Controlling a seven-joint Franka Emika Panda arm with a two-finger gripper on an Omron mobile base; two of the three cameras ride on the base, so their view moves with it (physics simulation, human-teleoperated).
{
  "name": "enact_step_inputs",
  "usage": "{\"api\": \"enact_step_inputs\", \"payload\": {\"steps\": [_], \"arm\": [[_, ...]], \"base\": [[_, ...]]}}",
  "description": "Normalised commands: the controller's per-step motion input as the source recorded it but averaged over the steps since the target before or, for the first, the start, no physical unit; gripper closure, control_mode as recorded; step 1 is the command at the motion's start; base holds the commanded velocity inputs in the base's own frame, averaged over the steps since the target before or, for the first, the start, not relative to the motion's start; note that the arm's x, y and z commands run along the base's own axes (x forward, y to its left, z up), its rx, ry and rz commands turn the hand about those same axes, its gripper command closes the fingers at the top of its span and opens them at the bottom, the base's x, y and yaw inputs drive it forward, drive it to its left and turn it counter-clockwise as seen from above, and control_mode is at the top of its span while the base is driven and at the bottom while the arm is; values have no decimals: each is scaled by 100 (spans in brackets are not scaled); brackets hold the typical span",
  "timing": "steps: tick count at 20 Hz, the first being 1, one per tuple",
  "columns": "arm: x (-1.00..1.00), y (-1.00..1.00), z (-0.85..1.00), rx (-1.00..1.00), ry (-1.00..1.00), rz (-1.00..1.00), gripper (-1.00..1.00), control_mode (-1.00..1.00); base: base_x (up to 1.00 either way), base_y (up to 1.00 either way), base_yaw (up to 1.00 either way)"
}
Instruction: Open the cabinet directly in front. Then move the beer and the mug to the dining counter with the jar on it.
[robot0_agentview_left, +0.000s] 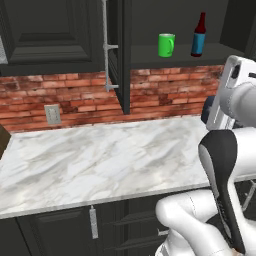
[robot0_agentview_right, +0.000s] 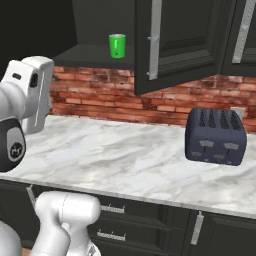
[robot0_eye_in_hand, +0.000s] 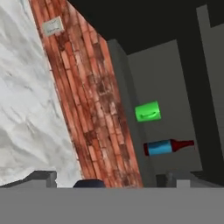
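With the cabinet doors swung wide, the scene reads as follows.

Cabinet (robot0_agentview_left: 175, 55): open; in the left base view its dark shelf runs across the upper right of the frame, and one door (robot0_agentview_left: 122, 60) stands edge-on at upper centre with a long silver handle (robot0_agentview_left: 106, 45) beside it. In the right base view the other door (robot0_agentview_right: 185, 40) hangs open at upper centre right.

Mug (robot0_agentview_left: 166, 45): green, upright on the shelf, upper centre right of the left base view; upper centre left of the right base view (robot0_agentview_right: 117, 46); centre right of the hand view (robot0_eye_in_hand: 148, 111), turned sideways by the camera's roll.

Beer (robot0_agentview_left: 199, 36): upright on the same shelf, just right of the mug and apart from it in the left base view, blue label showing; in the hand view (robot0_eye_in_hand: 168, 146) it lies just below the mug in the frame.

Claw (robot0_eye_in_hand: 111, 181): fingers spread wide apart, nothing between them; the tips (robot0_eye_in_hand: 41, 178) sit at the bottom of the hand view, well short of the shelf.

Counter (robot0_agentview_left: 100, 160): marble top under the cabinet, filling the middle of both base views.

Toaster (robot0_agentview_right: 216, 136): dark, on the counter, right of the right base view.

Wall (robot0_agentview_left: 60, 95): red brick behind the counter, with an outlet (robot0_agentview_left: 52, 114) at the left of the left base view.
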Motion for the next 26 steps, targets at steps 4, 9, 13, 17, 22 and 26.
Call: {"api": "enact_step_inputs", "payload": {"steps": [4,9,13,17,22,26], "arm": [[68,-53,29,0,-2,-12,-100,-100],[29,-36,28,-2,0,-25,-100,-100],[9,-9,17,-6,0,-38,-100,-100],[1,0,1,-11,0,-37,-100,-100],[10,-3,0,-7,0,-31,-100,-100],[6,-16,0,-1,0,-33,-100,-100]], "base": [[0,0,0],[0,0,0],[0,0,0],[0,0,0],[0,0,0],[0,0,0]]}}
